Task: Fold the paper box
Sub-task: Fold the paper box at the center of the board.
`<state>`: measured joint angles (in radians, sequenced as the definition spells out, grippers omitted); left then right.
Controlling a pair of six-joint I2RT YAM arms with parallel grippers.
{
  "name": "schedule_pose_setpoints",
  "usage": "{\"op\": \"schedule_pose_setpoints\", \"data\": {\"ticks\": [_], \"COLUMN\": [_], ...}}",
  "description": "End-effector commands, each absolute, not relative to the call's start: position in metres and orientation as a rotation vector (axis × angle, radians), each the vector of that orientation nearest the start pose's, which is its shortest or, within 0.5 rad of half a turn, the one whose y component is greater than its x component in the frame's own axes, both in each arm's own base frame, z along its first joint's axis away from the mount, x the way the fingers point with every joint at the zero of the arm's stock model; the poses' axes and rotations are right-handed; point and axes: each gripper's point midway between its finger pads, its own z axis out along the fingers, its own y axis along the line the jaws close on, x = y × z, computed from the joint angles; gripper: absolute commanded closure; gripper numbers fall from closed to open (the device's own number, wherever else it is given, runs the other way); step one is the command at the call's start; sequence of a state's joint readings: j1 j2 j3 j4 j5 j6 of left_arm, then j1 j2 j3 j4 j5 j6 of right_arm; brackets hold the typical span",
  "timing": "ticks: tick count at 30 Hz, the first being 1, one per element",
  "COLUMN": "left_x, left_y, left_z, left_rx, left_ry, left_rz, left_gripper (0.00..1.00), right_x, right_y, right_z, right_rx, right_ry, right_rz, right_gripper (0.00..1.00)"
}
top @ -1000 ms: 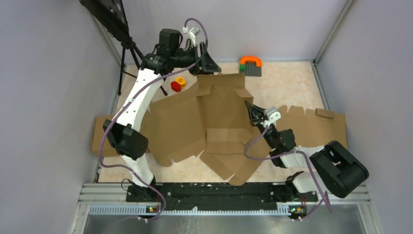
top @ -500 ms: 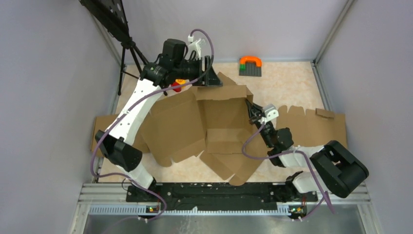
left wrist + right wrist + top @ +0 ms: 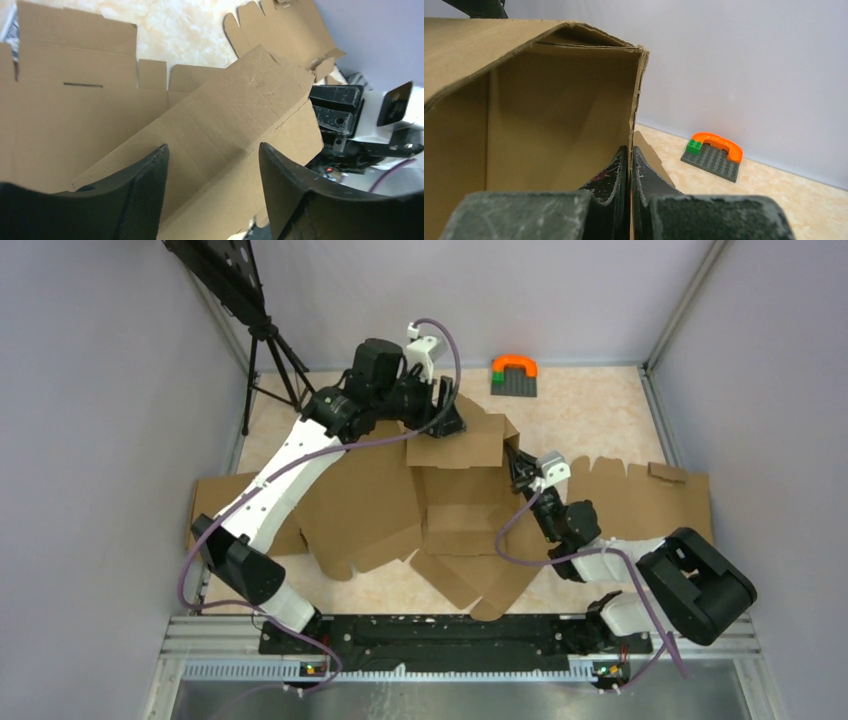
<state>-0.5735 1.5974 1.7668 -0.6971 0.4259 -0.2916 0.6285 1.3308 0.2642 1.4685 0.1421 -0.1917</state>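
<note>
the paper box [image 3: 450,510] is lying mid-table between the two arms, its left panel flat and its middle rising into a shallow tray. the left arm [image 3: 300,455] is reaching further right than a second ago, and the far flap [image 3: 460,445], flat then, is now tipping up and over the tray. that suggests the back wall is forming but not yet locked. the left gripper [image 3: 445,418] is hovering at that flap's top edge with its jaws spread, clamping nothing i can see. the right gripper [image 3: 518,468] is sitting closed at the raised right corner; cardboard is pinched between its fingers [image 3: 621,165]. a small brick plate [image 3: 514,374] is lying well apart.
</note>
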Motion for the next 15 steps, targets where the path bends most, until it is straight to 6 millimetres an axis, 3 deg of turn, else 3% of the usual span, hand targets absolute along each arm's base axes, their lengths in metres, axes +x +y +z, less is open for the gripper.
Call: {"op": "schedule_pose_setpoints", "data": {"ticks": [1, 7, 15], "left_x": [0.316, 0.312, 0.315], "left_y": [-0.309, -0.306, -0.313], "left_z": [0.344, 0.354, 0.342], "left_rx": [0.736, 0.898, 1.066], "left_ry": [1.925, 1.656, 1.588], "left_rz": [-0.781, -0.587, -0.482], "left_gripper": [0.31, 0.22, 0.24], "right_x": [0.317, 0.315, 0.315], "right_y": [0.203, 0.205, 0.209], "right_z": [0.258, 0.258, 0.261], "right_rx": [-0.379, -0.388, -0.391], "right_ry": [1.071, 1.067, 1.060], "right_rz": [0.317, 0.329, 0.339], "right_gripper": [1.00, 1.00, 1.00]}}
